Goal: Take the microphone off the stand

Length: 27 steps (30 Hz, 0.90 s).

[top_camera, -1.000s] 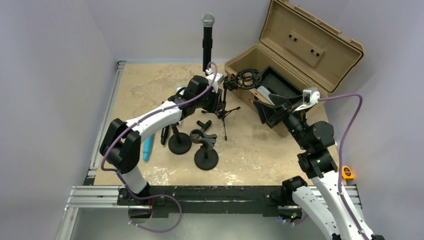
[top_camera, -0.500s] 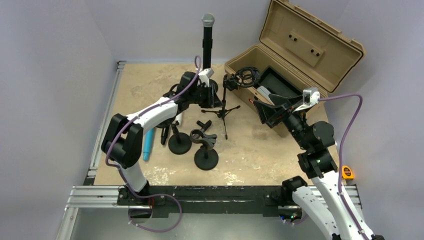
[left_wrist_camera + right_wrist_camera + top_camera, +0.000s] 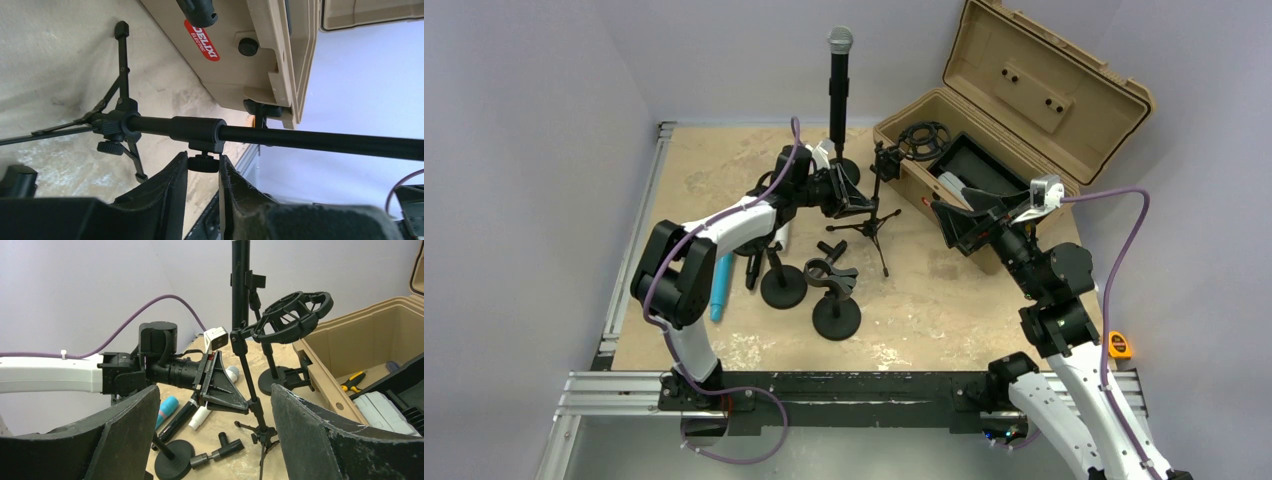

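Observation:
The black microphone (image 3: 838,85) with a grey mesh head stands upright in a clip on a round-base stand (image 3: 848,172) at the back of the table. Its body also shows in the right wrist view (image 3: 240,280). My left gripper (image 3: 865,204) is beside that stand. It is shut on the small knob (image 3: 203,163) under the collar of a tripod stand's pole (image 3: 300,140). That tripod stand (image 3: 879,215) carries an empty shock mount (image 3: 923,138) and leans. My right gripper (image 3: 959,225) is open and empty, in front of the case.
An open tan case (image 3: 1024,110) stands at the back right, close behind the tripod stand. Two round-base stands (image 3: 782,287) (image 3: 836,317) with clips sit mid-table. A blue microphone (image 3: 720,290) and other microphones lie at the left. A yellow tape measure (image 3: 1118,345) is at the right.
My left gripper has turned at the tripod stand's pole. The tripod stand has tilted and its shock mount has shifted toward the case. The right arm has not moved.

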{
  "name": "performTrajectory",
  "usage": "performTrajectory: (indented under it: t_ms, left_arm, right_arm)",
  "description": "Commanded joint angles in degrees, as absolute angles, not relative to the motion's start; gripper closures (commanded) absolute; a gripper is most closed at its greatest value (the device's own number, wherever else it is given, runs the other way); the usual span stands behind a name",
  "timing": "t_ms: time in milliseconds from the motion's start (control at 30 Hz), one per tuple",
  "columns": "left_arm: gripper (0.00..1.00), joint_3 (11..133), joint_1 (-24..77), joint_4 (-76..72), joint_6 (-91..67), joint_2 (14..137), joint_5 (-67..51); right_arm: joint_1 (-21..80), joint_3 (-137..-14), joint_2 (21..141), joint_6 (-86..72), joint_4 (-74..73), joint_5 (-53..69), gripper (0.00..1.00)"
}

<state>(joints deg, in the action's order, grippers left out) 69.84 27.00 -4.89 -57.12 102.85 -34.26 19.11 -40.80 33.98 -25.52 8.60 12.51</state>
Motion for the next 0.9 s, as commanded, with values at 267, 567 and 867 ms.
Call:
performTrajectory:
  t_ms: [267,567,867]
  left_arm:
    - [0.70,69.66,26.59,-3.50,-55.26,99.51,-32.25]
    - [0.45,74.11,27.30,12.85,-38.52,93.42,-24.16]
    - [0.60,75.74,32.93,12.74,-31.11,92.90,-19.06]
  right_arm:
    - [19.19,-40.87,32.79,-26.04,9.95,11.59,0.21]
    - [19.23,-41.06,32.90,-26.06,9.76,11.39,0.20]
    - [19.24,-41.23,33.44,-26.10,9.81,11.25,0.20]
